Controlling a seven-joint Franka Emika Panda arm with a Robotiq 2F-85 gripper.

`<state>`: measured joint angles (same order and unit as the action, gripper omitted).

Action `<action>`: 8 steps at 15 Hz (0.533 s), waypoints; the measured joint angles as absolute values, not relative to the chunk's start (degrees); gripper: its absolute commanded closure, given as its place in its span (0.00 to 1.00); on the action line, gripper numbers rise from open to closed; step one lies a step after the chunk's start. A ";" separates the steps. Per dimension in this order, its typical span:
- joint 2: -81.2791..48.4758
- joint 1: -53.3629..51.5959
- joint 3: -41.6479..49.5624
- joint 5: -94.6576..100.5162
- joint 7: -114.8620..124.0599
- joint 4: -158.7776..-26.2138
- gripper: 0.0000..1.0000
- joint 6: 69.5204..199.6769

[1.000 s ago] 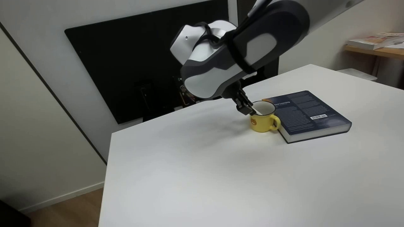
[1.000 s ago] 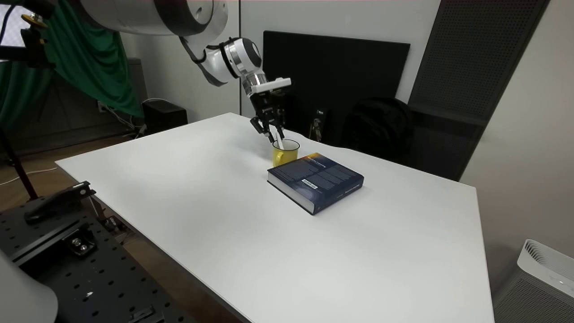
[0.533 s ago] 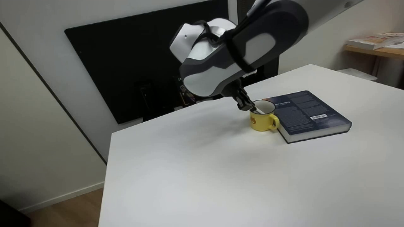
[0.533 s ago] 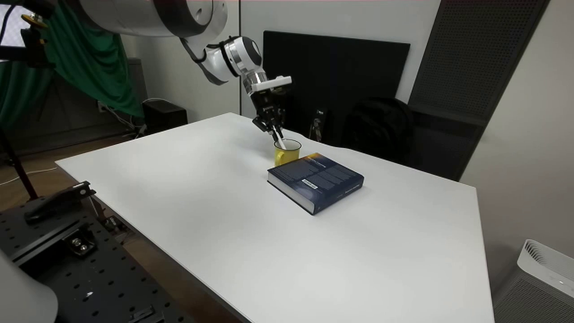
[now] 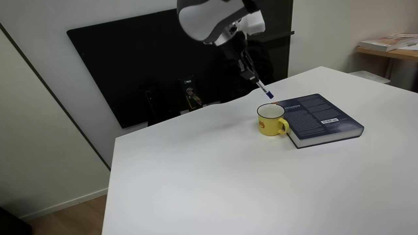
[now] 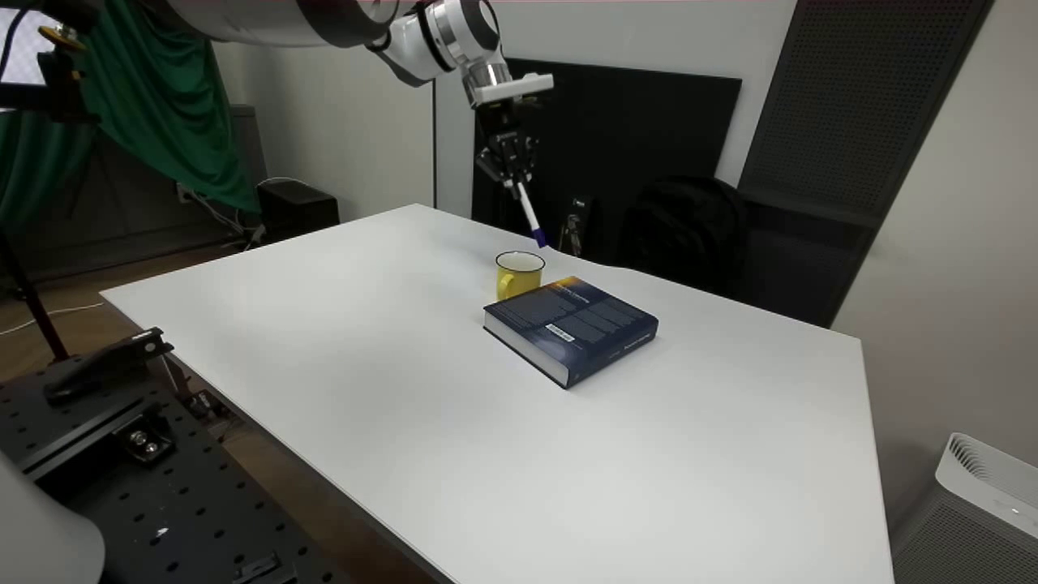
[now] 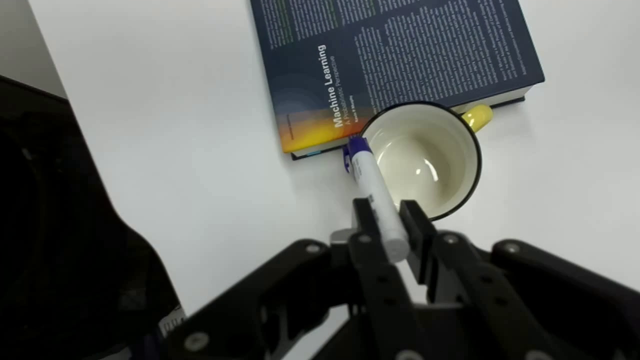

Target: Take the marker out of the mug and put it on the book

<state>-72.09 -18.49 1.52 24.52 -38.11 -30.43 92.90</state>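
Observation:
My gripper is shut on the whitish marker, holding it near its plain end. The marker's dark blue cap points down and away from the fingers. In both exterior views the marker hangs tilted in the air, above and behind the mug. The yellow mug stands upright against the book's edge. In the wrist view the mug is empty inside. The dark navy book lies flat beside the mug. In the wrist view the book is partly cut off.
All stands on a white table whose far edge runs close behind the mug. Beyond that edge are a dark panel and a dark bag. A black perforated plate adjoins the table's near side.
My gripper has closed on the marker and risen, drawing it up out of the mug. The mug shifted only slightly; the book has not moved.

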 measured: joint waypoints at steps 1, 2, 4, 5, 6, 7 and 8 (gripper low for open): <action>-71.31 -18.02 1.53 24.50 -38.09 -29.67 0.95 92.52; -70.54 -17.51 1.55 24.50 -38.07 -29.12 0.95 92.30; -69.43 -16.47 1.64 24.51 -38.05 -28.70 0.95 91.99; -69.12 -15.92 1.77 24.51 -38.04 -28.69 0.95 91.87; -69.04 -15.37 1.94 24.52 -38.04 -28.69 0.95 91.64; -69.08 -14.80 2.10 24.56 -38.04 -28.82 0.95 91.32; -69.22 -14.25 2.27 24.66 -38.04 -29.02 0.95 90.96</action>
<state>-69.22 -14.25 2.27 24.66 -38.04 -29.02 90.96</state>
